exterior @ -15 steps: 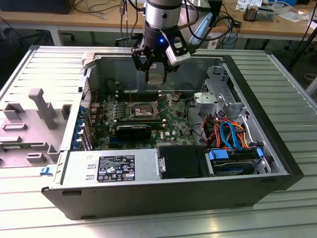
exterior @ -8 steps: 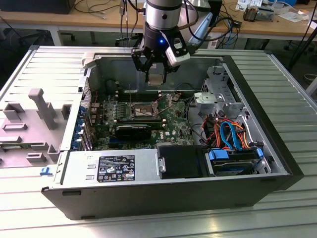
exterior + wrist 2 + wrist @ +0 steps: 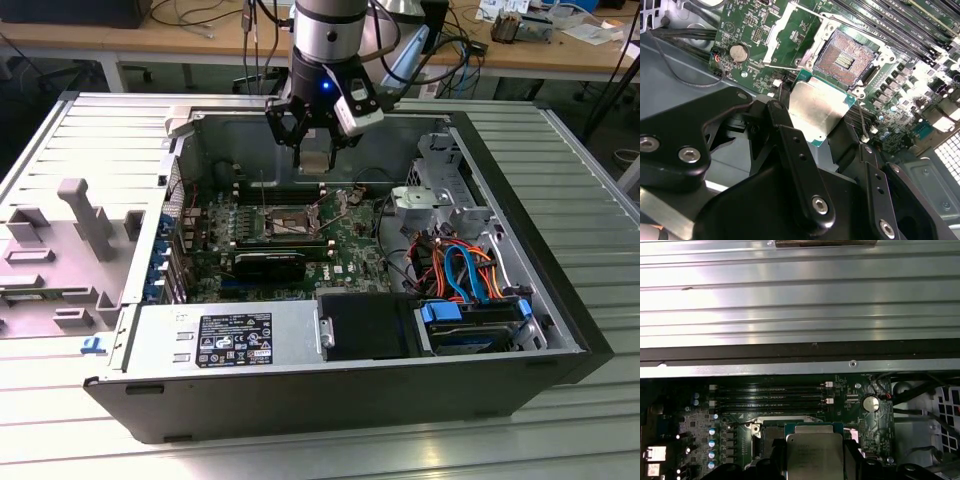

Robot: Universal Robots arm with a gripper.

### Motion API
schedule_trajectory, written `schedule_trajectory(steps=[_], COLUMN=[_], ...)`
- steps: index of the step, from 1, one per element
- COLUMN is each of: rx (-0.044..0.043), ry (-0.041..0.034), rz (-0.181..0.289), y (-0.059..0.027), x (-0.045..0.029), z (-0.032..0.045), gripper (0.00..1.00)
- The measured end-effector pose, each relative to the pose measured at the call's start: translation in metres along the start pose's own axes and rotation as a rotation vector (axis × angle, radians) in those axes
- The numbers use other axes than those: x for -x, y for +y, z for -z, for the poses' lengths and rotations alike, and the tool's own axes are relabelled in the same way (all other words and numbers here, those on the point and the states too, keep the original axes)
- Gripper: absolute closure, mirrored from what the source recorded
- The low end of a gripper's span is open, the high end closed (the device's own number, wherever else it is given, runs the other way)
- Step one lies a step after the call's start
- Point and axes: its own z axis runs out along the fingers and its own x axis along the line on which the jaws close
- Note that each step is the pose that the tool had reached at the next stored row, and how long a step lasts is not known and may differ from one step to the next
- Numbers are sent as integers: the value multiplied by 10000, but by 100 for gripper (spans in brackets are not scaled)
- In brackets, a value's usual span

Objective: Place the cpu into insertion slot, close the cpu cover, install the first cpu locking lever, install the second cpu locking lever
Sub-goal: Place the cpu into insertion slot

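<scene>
Cpu (image 3: 816, 111) clamped by two opposite edges in the pincer (image 3: 314, 150), upper centre of the exterior view, above the motherboard (image 3: 352, 255). Insertion slot (image 3: 844, 56) lies apart beneath it, contact field exposed.

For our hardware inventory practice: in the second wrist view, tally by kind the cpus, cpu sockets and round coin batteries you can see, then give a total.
cpu, held in the hand: 1
insertion slot: 1
coin battery: 1
Total: 3
</scene>
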Motion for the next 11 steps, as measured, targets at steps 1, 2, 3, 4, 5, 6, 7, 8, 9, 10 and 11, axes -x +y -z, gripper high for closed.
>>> schedule_trajectory(steps=[1, 2, 3, 4, 5, 6, 7, 8, 9, 10, 11], rx=[0, -1, -1, -1, -1, -1, -1, -1, -1, -1, -1], ry=[0, 0, 0, 0, 0, 0, 0, 0, 0, 0, 0], rz=[0, 0, 0, 0, 1, 1, 0, 0, 0, 0, 0], y=[0, -1, -1, -1, -2, -2, -3, -3, -3, -3, -3], x=[0, 0, 0, 0, 0, 0, 0, 0, 0, 1, 1], z=[-2, -6, -7, -9, -11, -13, -17, -20, -22, -24, -27], gripper=[45, 45, 45, 45, 45, 45, 45, 45, 45, 45, 45])
